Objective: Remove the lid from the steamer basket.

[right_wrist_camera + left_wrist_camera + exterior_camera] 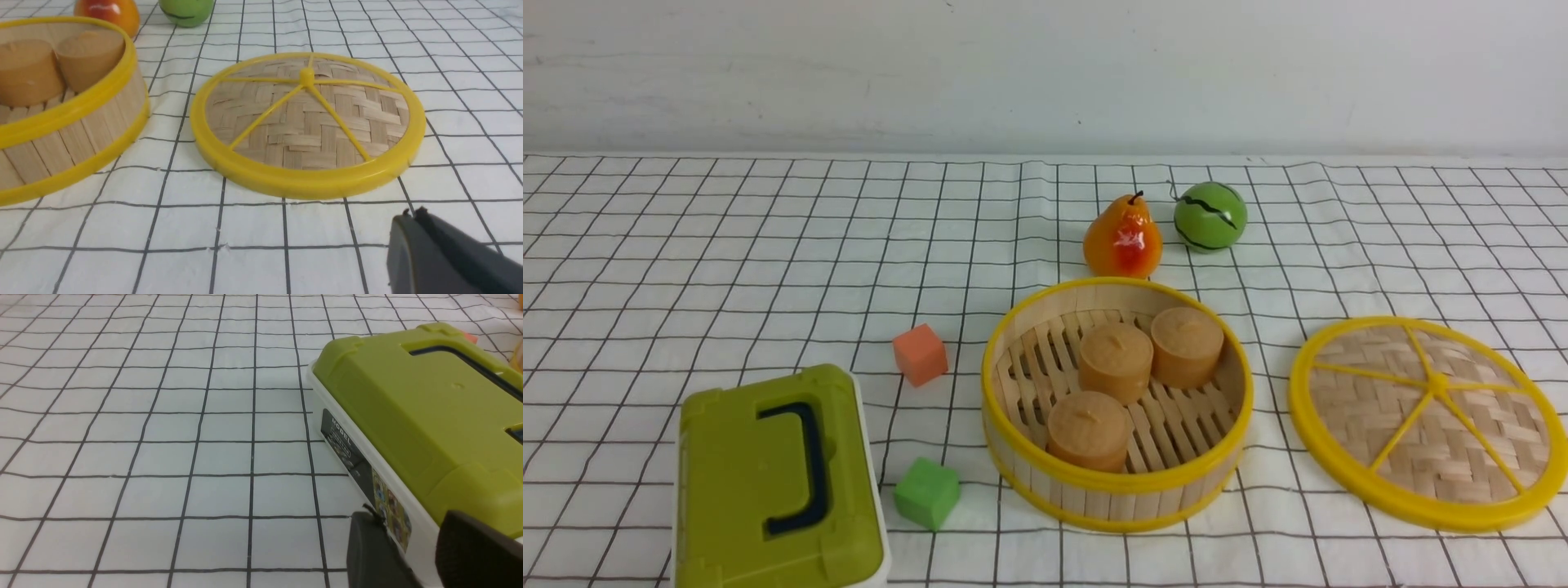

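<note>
Toward the counter's right edge, the round woven-bamboo lid with yellow rim (1437,408) lies beside the open round bamboo steamer basket (1117,486); removal looks finished. With the right hand (414,216) closed and empty, the left hand (402,522) parted, only withdrawal seems needed.

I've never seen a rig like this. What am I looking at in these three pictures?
Two robot arms with grippers. The front view looks forward from between them; the other two come from cameras on the wrists. On the checked cloth sit the open steamer basket with three buns, its lid lying flat beside it, a pear, a green striped ball, two small blocks and a green box. The left gripper, near that box, is open; the right gripper is shut. Neither holds anything. The lid is already off.
</note>
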You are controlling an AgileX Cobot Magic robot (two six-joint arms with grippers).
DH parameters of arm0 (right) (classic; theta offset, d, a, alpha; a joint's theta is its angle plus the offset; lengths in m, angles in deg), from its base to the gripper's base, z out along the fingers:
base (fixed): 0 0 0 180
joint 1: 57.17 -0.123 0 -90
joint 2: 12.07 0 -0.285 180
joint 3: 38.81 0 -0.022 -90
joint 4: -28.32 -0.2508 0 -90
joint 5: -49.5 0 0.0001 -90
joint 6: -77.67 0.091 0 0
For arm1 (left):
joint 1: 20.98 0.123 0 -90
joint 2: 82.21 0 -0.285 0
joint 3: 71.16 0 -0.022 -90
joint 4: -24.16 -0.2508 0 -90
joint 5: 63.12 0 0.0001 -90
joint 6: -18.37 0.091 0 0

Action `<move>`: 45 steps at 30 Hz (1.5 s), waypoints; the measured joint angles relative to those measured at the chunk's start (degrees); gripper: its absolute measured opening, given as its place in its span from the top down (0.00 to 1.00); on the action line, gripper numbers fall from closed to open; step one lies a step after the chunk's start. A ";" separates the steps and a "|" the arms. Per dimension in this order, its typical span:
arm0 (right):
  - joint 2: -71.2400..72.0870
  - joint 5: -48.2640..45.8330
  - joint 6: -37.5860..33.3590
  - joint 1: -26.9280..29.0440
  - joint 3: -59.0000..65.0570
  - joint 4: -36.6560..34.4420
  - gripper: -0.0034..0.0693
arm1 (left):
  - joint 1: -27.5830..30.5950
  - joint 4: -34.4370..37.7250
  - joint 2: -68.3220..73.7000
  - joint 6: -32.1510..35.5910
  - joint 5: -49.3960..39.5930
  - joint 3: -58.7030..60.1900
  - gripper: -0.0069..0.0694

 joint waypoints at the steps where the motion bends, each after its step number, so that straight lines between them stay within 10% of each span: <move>1: 0.00 -0.53 0.07 0.06 -0.12 0.00 0.96 | 0.00 0.00 0.00 0.00 0.00 0.00 0.60; 45: 0.00 -1.83 0.12 0.12 -0.36 0.00 0.91 | 0.00 0.00 0.00 0.00 0.00 0.00 0.60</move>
